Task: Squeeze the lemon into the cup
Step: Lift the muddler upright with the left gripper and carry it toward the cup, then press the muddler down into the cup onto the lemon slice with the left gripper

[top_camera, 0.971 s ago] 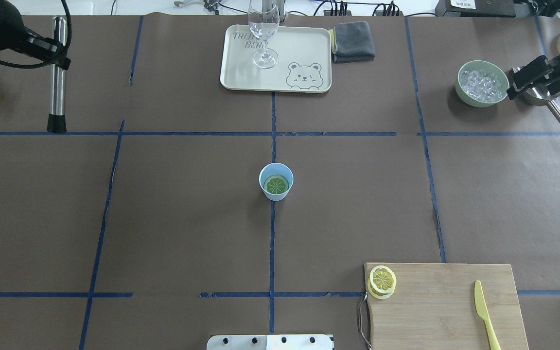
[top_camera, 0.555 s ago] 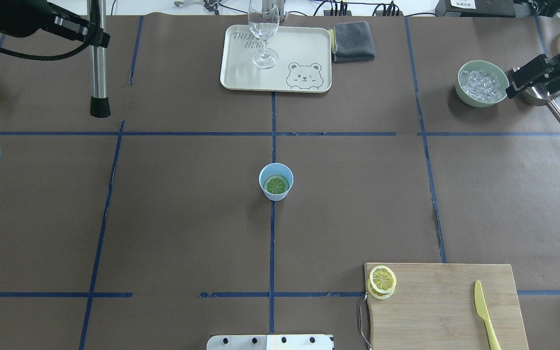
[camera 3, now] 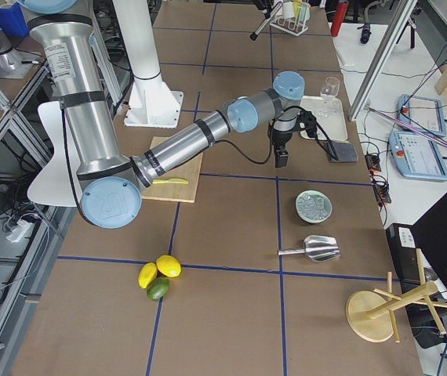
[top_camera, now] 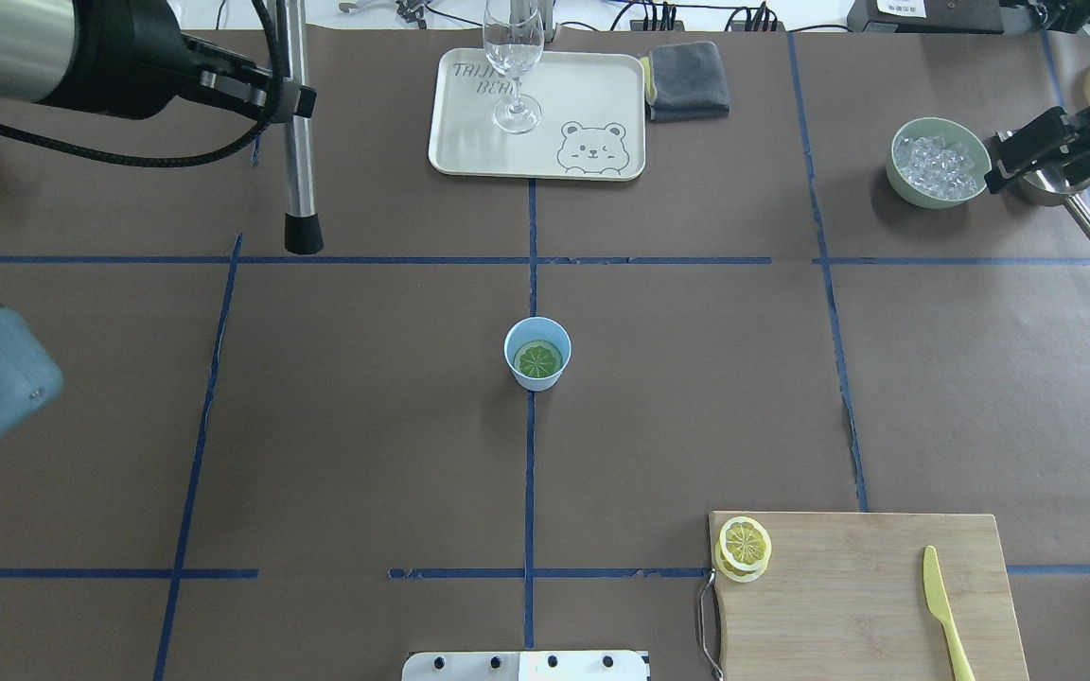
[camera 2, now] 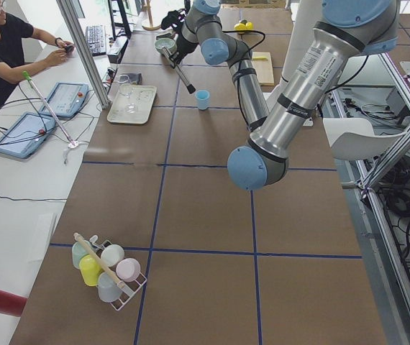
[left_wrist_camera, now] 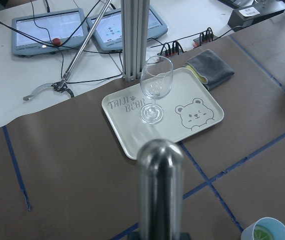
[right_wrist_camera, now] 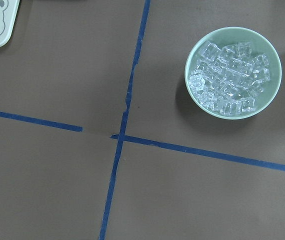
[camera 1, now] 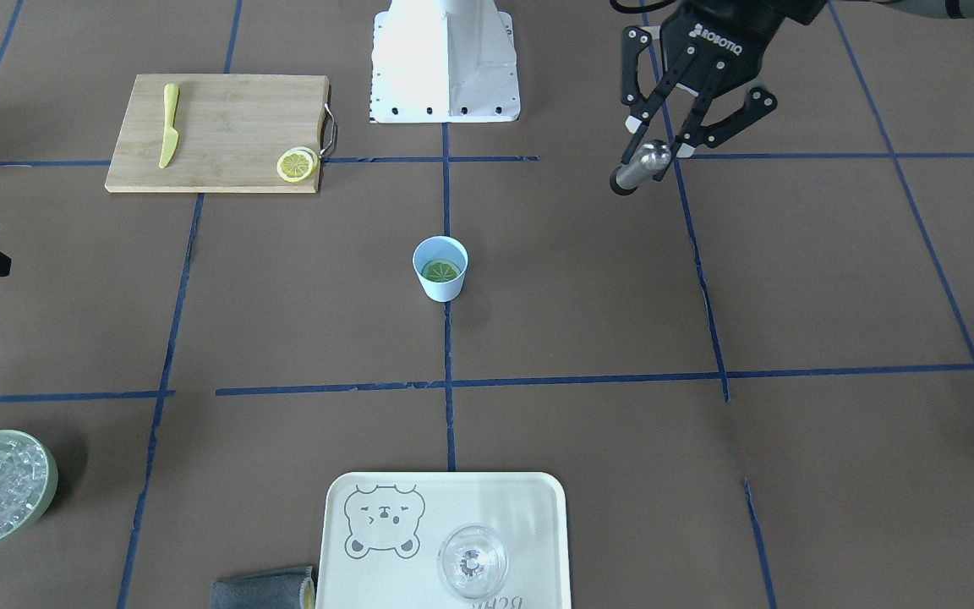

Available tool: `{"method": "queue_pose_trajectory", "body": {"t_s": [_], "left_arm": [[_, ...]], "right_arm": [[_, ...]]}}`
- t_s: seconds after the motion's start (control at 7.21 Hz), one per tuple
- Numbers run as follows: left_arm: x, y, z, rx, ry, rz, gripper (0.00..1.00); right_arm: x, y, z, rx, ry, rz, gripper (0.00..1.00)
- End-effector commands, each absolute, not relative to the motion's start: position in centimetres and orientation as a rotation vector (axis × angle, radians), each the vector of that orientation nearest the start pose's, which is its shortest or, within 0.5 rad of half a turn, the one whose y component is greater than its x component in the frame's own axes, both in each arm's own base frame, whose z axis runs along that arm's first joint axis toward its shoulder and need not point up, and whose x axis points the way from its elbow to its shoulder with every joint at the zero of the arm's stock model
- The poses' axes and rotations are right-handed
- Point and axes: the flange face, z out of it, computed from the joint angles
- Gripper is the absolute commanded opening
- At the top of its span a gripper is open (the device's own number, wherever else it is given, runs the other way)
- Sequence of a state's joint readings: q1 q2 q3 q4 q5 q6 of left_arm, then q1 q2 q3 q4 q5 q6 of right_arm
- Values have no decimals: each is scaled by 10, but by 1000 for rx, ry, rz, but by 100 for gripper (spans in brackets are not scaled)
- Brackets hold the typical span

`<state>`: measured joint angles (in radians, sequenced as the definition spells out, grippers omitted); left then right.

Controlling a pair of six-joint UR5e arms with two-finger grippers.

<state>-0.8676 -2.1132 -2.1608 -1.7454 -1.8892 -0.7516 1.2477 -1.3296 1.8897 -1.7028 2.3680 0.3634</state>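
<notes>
The light-blue cup (top_camera: 537, 339) stands at the table's centre, with a greenish lemon slice (top_camera: 538, 360) lying flat inside it; both also show in the front view, cup (camera 1: 440, 288) and slice (camera 1: 441, 271). Two more lemon slices (top_camera: 744, 549) are stacked on the cutting board's corner. My left gripper (top_camera: 282, 92) is shut on a tilted steel rod with a black tip (top_camera: 299, 180), held above the table far left of the cup. The rod (left_wrist_camera: 160, 185) shows at the bottom middle of the left wrist view. My right gripper (top_camera: 1028, 156) hovers by the ice bowl; I cannot tell whether its jaws are open.
A bear tray (top_camera: 592, 95) with a wine glass (top_camera: 513, 57) and a grey cloth (top_camera: 689, 80) sit at the far side. A green bowl of ice (top_camera: 939, 163) and a metal scoop (top_camera: 1089, 222) are far right. A wooden board (top_camera: 848, 605) with a yellow knife (top_camera: 944, 610) is near right.
My left arm has carried the steel rod to the right along the far side of the table, closer to the tray. The right arm, cup and slices have not moved.
</notes>
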Motion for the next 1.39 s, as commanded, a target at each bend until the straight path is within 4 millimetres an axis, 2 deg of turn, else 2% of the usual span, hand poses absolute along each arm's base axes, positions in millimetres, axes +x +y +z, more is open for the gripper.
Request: {"method": "queue_pose_trajectory", "body": {"t_s": [0.0, 0.28, 0.42, 0.69, 0.83, 0.97, 1.25], "left_arm": [[293, -415, 91, 827, 1189, -18, 0], [364, -371, 93, 958, 1090, -196, 0], [390, -353, 97, 1002, 1040, -229, 0], [460, -337, 113, 1033, 986, -234, 0], [490, -342, 125, 1032, 978, -227, 0], [508, -347, 127, 1029, 959, -214, 0], [514, -348, 131, 1034, 969, -214, 0]], "right_arm": [[-95, -540, 413, 94, -860, -86, 100], [-56, -540, 446, 72, -836, -10, 100], [-35, -534, 470, 67, -821, -8, 100], [9, -541, 530, 69, -803, -75, 100], [19, -542, 548, 68, -801, -108, 100], [22, -539, 556, 59, -800, -106, 100], [22, -538, 557, 59, -800, -105, 100]]}}
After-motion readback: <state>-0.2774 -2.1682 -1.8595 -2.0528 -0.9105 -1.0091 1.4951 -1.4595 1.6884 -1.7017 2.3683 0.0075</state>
